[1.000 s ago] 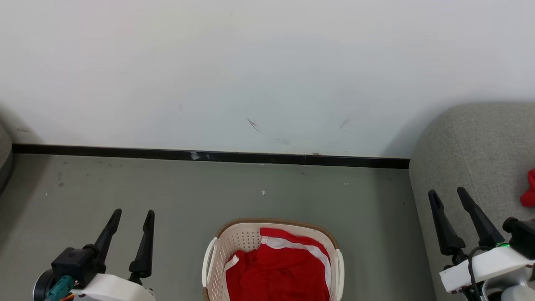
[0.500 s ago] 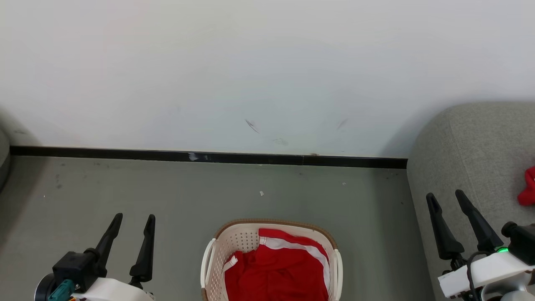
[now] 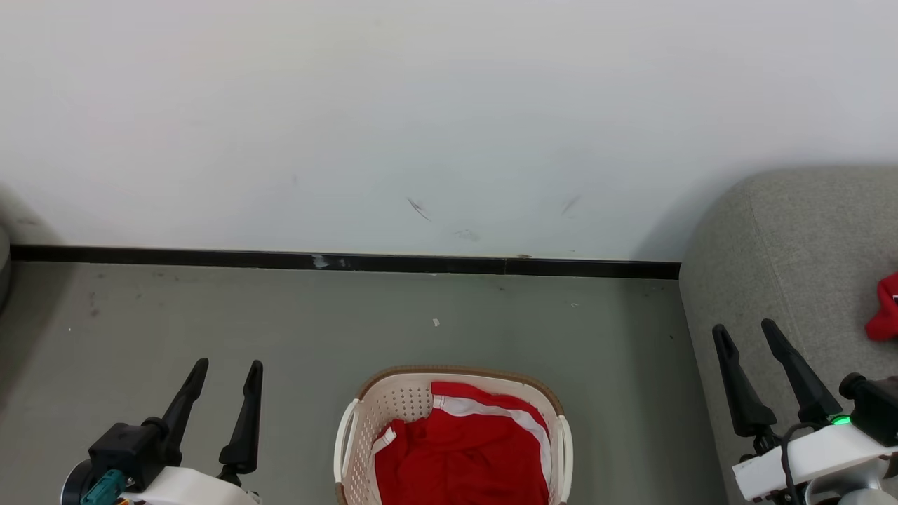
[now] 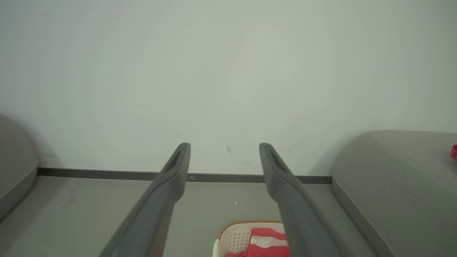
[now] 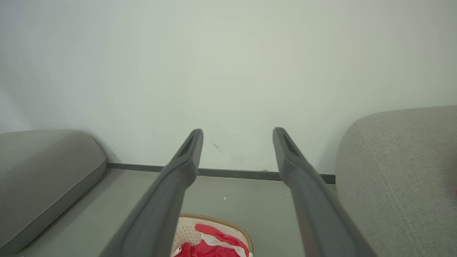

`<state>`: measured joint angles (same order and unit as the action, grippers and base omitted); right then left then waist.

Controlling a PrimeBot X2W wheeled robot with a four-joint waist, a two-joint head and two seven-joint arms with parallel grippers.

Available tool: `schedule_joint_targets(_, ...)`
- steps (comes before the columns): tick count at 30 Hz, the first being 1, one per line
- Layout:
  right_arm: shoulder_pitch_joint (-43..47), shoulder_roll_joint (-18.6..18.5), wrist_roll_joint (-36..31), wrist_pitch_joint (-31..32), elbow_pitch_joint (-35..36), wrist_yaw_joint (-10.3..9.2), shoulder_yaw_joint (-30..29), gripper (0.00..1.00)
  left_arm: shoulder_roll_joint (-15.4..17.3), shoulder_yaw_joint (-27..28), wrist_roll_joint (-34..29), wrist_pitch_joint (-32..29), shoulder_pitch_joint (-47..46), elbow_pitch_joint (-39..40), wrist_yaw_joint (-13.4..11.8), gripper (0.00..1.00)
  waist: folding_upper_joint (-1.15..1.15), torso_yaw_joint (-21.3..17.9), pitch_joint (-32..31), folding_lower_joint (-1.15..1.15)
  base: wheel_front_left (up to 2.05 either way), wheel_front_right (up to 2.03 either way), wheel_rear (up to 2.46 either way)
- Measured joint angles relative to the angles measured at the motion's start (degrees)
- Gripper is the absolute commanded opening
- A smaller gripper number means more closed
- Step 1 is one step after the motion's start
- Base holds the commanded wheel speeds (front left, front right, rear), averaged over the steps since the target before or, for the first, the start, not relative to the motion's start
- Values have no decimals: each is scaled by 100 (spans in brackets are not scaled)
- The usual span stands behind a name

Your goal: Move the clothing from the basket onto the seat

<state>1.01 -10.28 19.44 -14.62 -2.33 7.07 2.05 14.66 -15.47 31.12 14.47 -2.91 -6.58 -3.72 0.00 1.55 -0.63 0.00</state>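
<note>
Your left jaws and right jaws both stand spread, holding nothing. The clothing (image 3: 463,456) lies bunched in the basket (image 3: 400,410) on the floor (image 3: 316,322), at the bottom edge of your head view. Bare floor runs from its rim to the baseboard (image 3: 210,254), and a strip parts it from the seat (image 3: 793,252). A red scrap (image 3: 885,312), perhaps another garment, lies on the seat, cut off by the frame

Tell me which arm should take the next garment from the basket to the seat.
Probably right: the right gripper, open, is beside the seat, so the carry from the basket is short. The left gripper is on the basket's far side.
</note>
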Motion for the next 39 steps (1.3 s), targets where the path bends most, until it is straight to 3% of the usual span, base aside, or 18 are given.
schedule_joint_targets(39, 92, 73, -48, 0, 215, 0, -135, 100, -107, 77, -255, 0, -13, -122, 344, 100, 0, -156, 382, 0, 0, 0, 0)
